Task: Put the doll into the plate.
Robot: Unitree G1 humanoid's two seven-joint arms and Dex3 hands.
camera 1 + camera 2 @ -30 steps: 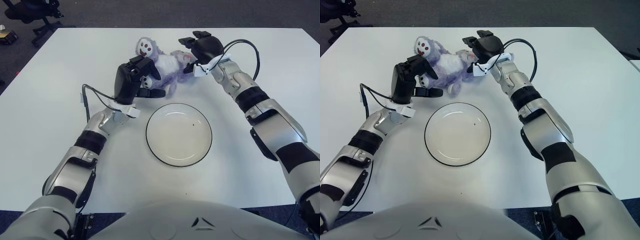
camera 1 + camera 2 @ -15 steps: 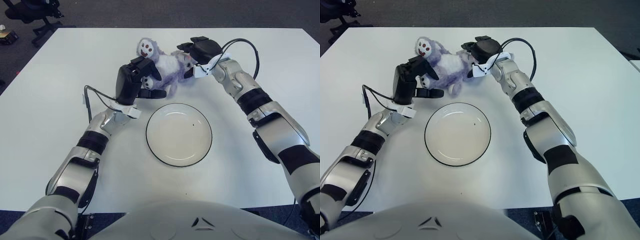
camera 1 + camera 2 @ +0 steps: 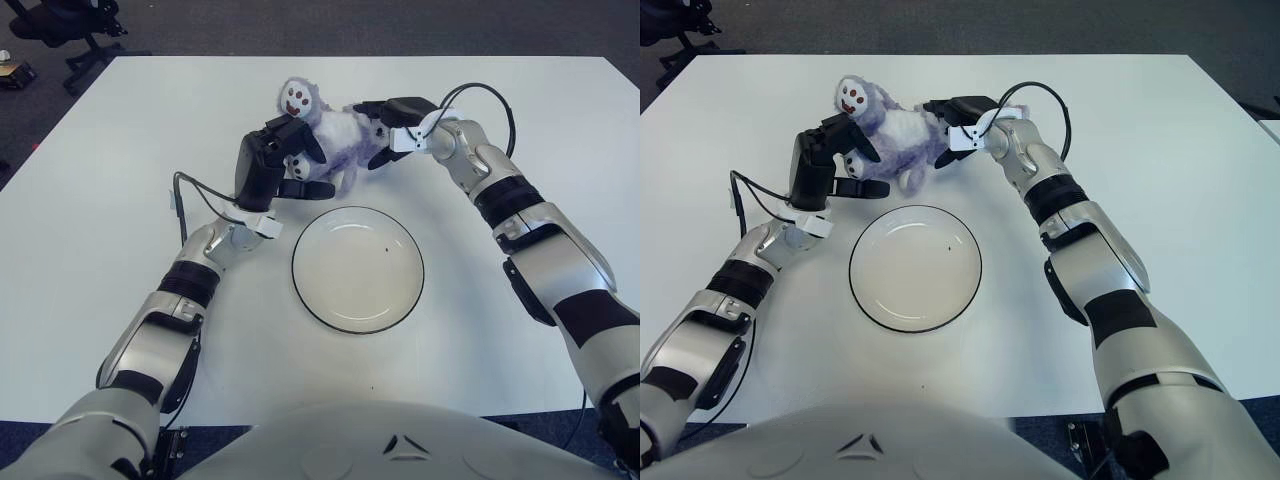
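Observation:
A purple and white plush doll (image 3: 332, 134) lies at the far middle of the white table (image 3: 110, 150), its face (image 3: 295, 98) turned up. My left hand (image 3: 298, 164) is against the doll's left side, its fingers spread above and below a doll foot. My right hand (image 3: 384, 116) has come in from the right, and its fingers are spread open around the doll's head. The doll is pressed between the two hands. A white plate (image 3: 358, 270) with a dark rim sits bare just in front of the doll.
A black cable loops from each wrist, the left cable (image 3: 180, 195) and the right cable (image 3: 495, 95). A black office chair (image 3: 60, 25) stands on the floor beyond the table's far left corner.
My right hand has dropped from above the doll to its right side and pushed inward. The doll has shifted slightly. My left hand has barely moved.

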